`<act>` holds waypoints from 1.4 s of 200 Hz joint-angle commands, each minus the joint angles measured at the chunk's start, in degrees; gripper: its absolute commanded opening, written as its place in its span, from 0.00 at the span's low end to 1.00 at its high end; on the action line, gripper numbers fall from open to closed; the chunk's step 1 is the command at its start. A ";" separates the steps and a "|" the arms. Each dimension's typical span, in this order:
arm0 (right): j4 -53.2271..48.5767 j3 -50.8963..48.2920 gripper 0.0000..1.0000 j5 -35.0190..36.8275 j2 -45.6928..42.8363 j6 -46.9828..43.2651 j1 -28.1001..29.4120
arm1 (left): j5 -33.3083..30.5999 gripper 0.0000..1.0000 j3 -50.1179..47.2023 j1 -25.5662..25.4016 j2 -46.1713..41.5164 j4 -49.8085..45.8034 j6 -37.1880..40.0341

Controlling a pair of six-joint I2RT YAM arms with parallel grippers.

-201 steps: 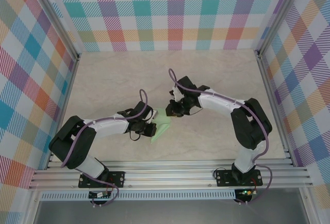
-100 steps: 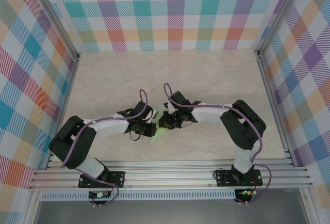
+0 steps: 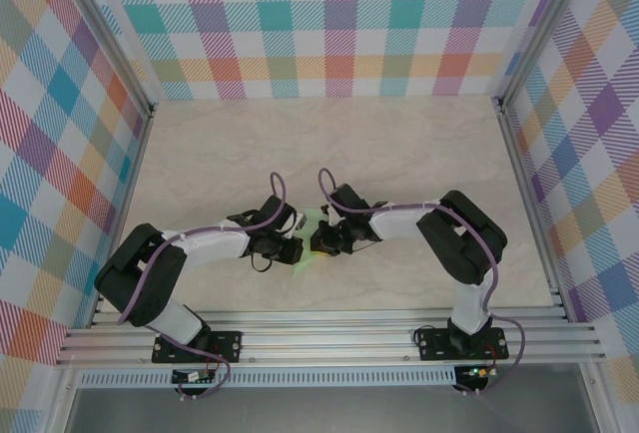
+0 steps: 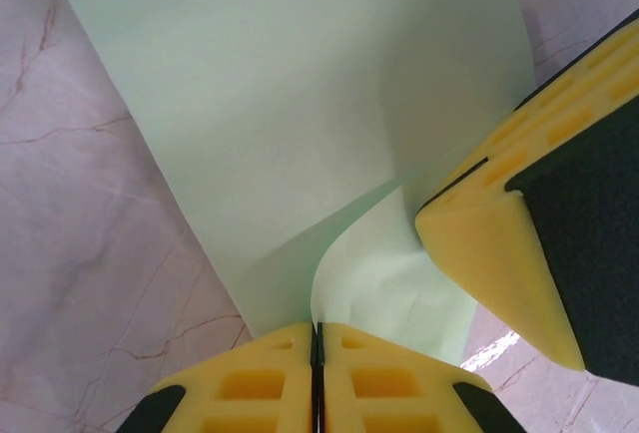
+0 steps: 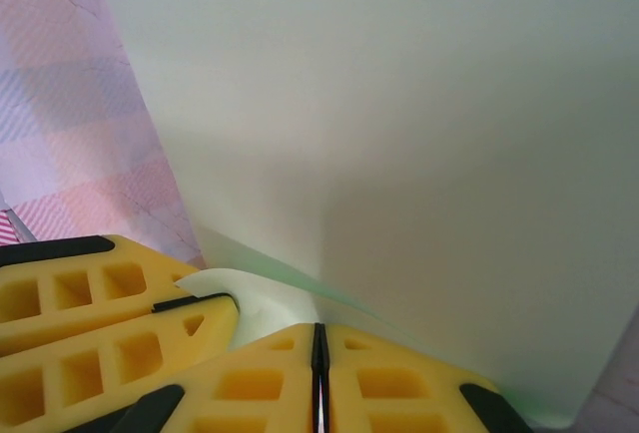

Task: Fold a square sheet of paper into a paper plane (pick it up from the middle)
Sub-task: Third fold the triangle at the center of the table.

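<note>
Evidently both tools are pinching the same thing. The left gripper (image 4: pixel 316 341) has its yellow pads pressed flat together, and the pale green sheet of paper (image 4: pixel 290 104) runs straight into the seam between them. A curled inner layer lifts just ahead of the tips, so the sheet is doubled over there. The right gripper (image 5: pixel 319 341) is likewise clamped, its pads meeting on an edge of the paper, which fans away ahead of it.

The two sit just beside each other. One finger of the right gripper presses in at the right of the left gripper's tips, and a finger of the left gripper lies close at the left of the right gripper's tips. I judge this pairing deliberate: with two pinches set near each other on a fold, one can anchor the layers while the other draws or presses the crease. Paper this thin would likely spring open or slide otherwise. Whether the sheet rests on the surface or hangs just above it, I cannot tell.

Beneath the tools lies a pale marbled table (image 3: pixel 429 154) — smooth, offering little grip to loose paper. Bright plaid walls (image 3: pixel 339 24) close in beyond and to either side of the grippers, and an aluminium rail (image 3: pixel 329 338) runs behind them at the arm bases.
</note>
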 commanded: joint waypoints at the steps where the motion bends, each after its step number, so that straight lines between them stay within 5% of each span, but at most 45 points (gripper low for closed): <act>1: -0.60 0.15 0.11 1.18 -0.69 -1.03 0.19 | -1.32 0.09 0.45 0.80 1.90 -1.60 -0.36; 45: -3.58 1.09 0.14 3.18 -5.70 -3.17 -0.81 | -1.56 0.06 0.01 0.85 0.84 -1.44 -0.70; 280: -7.44 5.03 0.15 6.49 1.26 -6.54 -4.23 | -4.54 0.00 0.92 0.80 4.33 -3.02 -5.71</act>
